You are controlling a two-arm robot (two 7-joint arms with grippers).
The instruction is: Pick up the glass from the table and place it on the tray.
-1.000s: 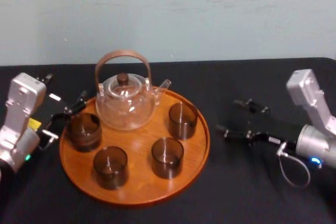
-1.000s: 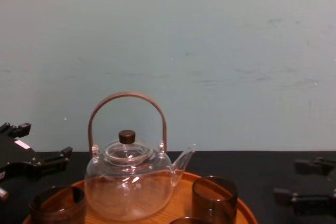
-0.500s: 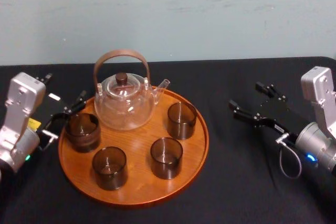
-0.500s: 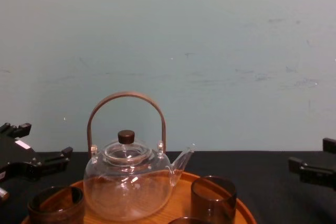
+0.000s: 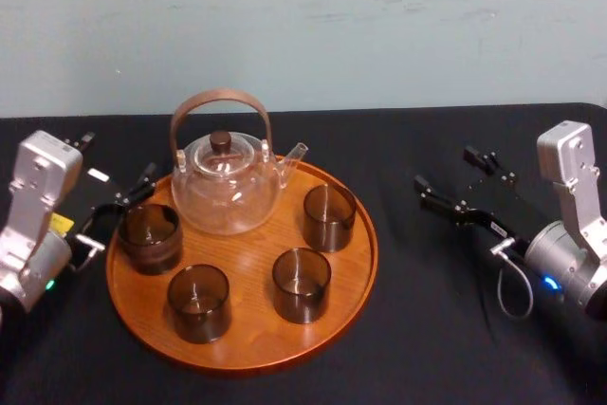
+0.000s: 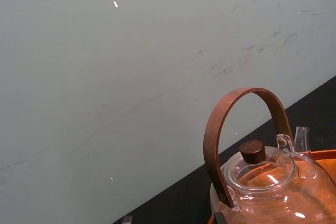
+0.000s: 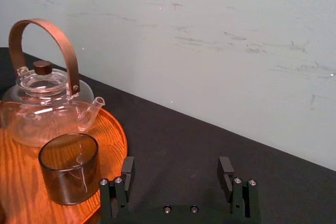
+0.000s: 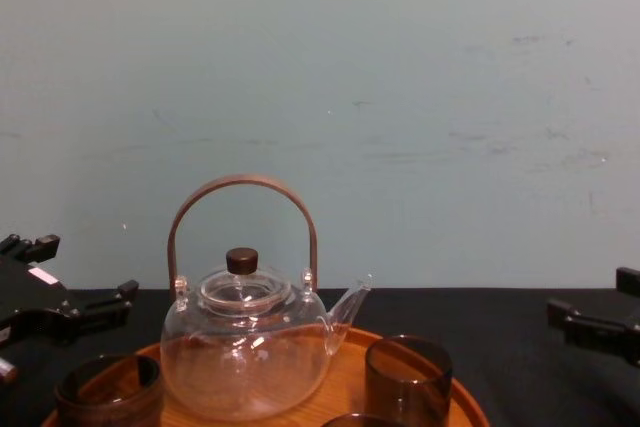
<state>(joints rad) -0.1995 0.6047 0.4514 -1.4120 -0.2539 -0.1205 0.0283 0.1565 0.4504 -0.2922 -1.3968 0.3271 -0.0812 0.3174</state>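
Task looks done, or nearly so. Four glasses stand on the tray (image 5: 248, 334) and I see none on the bare desk (image 5: 446, 329). Judging by that, nothing is left to pick up; at most the arms need to park.

Glasses: back-left glass (image 5: 150, 236) just inside the rim, back-right glass (image 5: 330, 217) by the spout, front-left glass (image 5: 199, 303), front-right glass (image 5: 302, 284). All are upright and apart from each other, ringing the front of the teapot (image 5: 225, 187). I can't tell which one is the task's glass.

Look: short, straight-sided tumblers with no handle. The glass is smoky brown and see-through, with the tray grain showing through the walls. They seem empty. In the right wrist view the back-right glass sits fully on the wood, close to the rim, not overhanging.

Left pincer (image 5: 119, 157): spread apart, holding nothing, over the desk just beside the tray's left edge, near the back-left glass but not around it. The chest view has it raised above that glass's rim level.

Right pincer (image 5: 444, 168): fingers wide apart with nothing between them, over bare desk, well apart from the tray's right side. The right wrist view confirms the gap is empty.

Teapot: clear, with a brown hoop handle and a dark lid knob, at the back of the tray.
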